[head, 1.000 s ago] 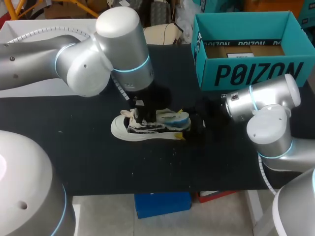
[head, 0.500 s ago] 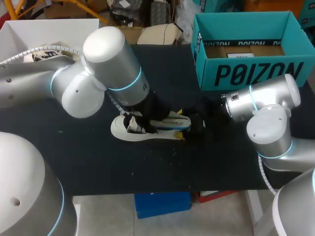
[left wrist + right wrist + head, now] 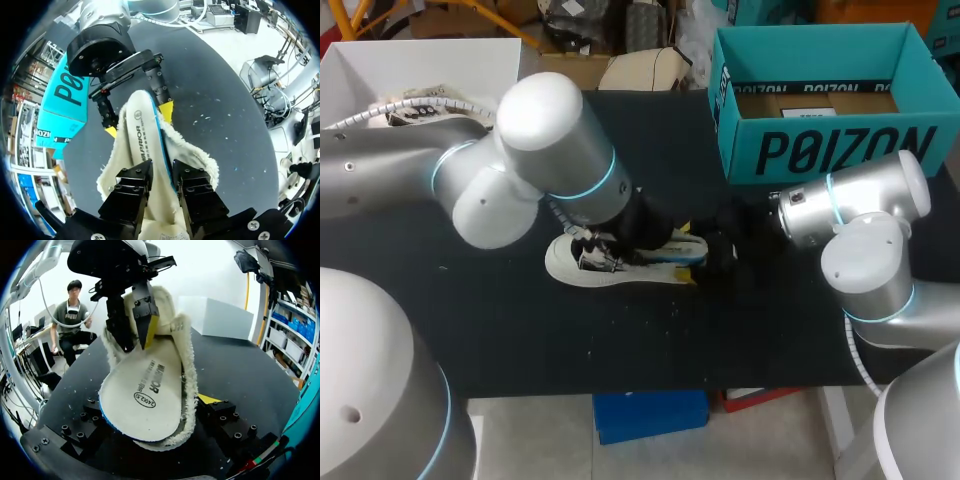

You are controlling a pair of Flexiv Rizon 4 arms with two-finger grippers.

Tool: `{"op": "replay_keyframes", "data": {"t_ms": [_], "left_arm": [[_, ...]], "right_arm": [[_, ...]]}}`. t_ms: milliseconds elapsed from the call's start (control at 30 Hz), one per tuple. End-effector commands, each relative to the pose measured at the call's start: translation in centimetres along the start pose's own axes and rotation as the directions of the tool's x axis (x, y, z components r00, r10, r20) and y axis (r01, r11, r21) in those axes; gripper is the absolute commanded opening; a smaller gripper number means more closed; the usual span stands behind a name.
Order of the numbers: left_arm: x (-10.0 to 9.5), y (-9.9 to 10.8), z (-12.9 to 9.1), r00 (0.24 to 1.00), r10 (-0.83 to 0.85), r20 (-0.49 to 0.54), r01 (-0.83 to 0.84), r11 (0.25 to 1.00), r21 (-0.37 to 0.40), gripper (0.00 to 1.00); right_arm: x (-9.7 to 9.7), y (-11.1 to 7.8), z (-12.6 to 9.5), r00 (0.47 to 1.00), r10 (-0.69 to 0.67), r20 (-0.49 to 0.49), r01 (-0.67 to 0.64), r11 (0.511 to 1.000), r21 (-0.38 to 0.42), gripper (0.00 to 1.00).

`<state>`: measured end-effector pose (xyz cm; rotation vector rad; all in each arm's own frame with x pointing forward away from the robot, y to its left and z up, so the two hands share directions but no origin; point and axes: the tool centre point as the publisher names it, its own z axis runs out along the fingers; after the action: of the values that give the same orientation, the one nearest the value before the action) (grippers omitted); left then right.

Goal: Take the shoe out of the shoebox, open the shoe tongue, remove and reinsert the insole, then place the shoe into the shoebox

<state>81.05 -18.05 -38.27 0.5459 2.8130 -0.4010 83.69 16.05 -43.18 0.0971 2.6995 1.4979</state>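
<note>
Here the right gripper (image 3: pixel 152 407) clamps the shoe (image 3: pixel 565 265) — the left gripper (image 3: pixel 162 182) pinches the insole (image 3: pixel 145 390), printed with lettering and an oval stamp; the shoebox (image 3: pixel 840 150) is boldly lettered.

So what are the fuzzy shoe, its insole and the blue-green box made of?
The shoe lining looks like cream fleece, shaggy at the edges. The insole is probably foam, with a smooth matte white top and a blue edge. The box is likely cardboard, matte teal outside and brown inside.
</note>
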Motion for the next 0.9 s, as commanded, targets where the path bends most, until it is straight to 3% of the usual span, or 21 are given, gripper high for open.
{"op": "replay_keyframes", "data": {"t_ms": [33, 300, 533, 900], "left_arm": [[-0.4, -0.4, 0.9, 1.000, 0.009, 0.002, -0.009, 1.000, 0.013, 0.25], [-0.3, -1.7, 1.3, 0.999, 0.035, -0.006, -0.035, 0.998, 0.050, 0.27], [0.3, -1.4, 1.8, 1.000, 0.016, -0.025, -0.015, 0.999, 0.048, 0.29], [-0.5, -1.9, 2.9, 0.999, -0.009, 0.048, 0.007, 0.999, 0.044, 0.27]], "right_arm": [[-0.2, -0.3, 0.3, 1.000, 0.001, 0.000, -0.001, 1.000, 0.001, 0.00], [-0.2, -0.3, 0.3, 1.000, 0.001, 0.000, -0.001, 1.000, 0.001, 0.00], [-0.2, -0.3, 0.3, 1.000, 0.001, 0.000, -0.001, 1.000, 0.001, 0.00], [-0.2, -0.3, 0.3, 1.000, 0.001, 0.000, -0.001, 1.000, 0.001, 0.00]]}}
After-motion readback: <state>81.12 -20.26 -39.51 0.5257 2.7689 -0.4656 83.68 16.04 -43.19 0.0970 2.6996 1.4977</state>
